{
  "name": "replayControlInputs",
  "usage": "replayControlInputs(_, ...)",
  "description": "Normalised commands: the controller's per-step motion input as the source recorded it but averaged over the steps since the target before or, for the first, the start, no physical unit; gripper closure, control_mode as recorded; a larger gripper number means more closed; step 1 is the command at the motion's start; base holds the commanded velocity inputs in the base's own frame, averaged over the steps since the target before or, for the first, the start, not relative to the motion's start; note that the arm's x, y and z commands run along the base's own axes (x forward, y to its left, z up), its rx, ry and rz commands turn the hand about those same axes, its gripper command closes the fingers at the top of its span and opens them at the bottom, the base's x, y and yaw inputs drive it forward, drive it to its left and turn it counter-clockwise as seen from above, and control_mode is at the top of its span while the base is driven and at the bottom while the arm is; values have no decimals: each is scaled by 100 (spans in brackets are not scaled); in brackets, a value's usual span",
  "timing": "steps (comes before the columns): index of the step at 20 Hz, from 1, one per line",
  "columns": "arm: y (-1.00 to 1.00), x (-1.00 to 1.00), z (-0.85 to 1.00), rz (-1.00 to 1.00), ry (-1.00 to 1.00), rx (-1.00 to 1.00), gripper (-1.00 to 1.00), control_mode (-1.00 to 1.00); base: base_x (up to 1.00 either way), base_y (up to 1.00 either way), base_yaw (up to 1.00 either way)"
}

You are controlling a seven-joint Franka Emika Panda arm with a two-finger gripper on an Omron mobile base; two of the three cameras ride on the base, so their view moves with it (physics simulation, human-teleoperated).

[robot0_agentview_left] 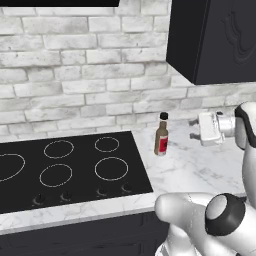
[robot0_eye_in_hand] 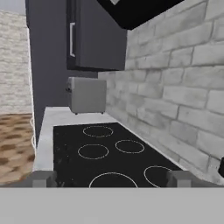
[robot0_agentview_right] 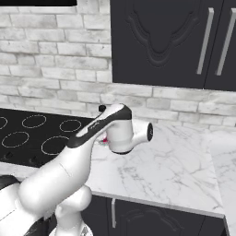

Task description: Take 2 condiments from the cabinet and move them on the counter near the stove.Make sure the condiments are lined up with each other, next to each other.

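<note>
Above counter point(robot0_agentview_left: 200, 170), tool point(robot0_eye_in_hand: 112, 178) wide, empty.

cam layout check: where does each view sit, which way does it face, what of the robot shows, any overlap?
Left base view: behind the arm on its left, looking forward and down at the stove, the amber bottle on the counter and the cabinet; the arm rises lower right.
Right base view: behind on the right, facing the closed cabinet doors; the arm rises lower left.
Hand view: low, looking along the stove toward a toaster; open gripper at the bottom.
Shared: all three see the stove and the brick wall.
</note>
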Motion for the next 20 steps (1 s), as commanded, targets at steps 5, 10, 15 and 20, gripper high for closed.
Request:
replayControlInputs(5,62,-42,24,-33,26,-3,-100,-100,0,0,0)
replayControlInputs(10,46,-35,15,-38,31,-3,-100,-100,0,0,0)
replayControlInputs(15,30,-47,3,-39,31,-2,-100,-100,0,0,0)
replayControlInputs(20,20,-59,-5,-41,26,-5,-100,-100,0,0,0)
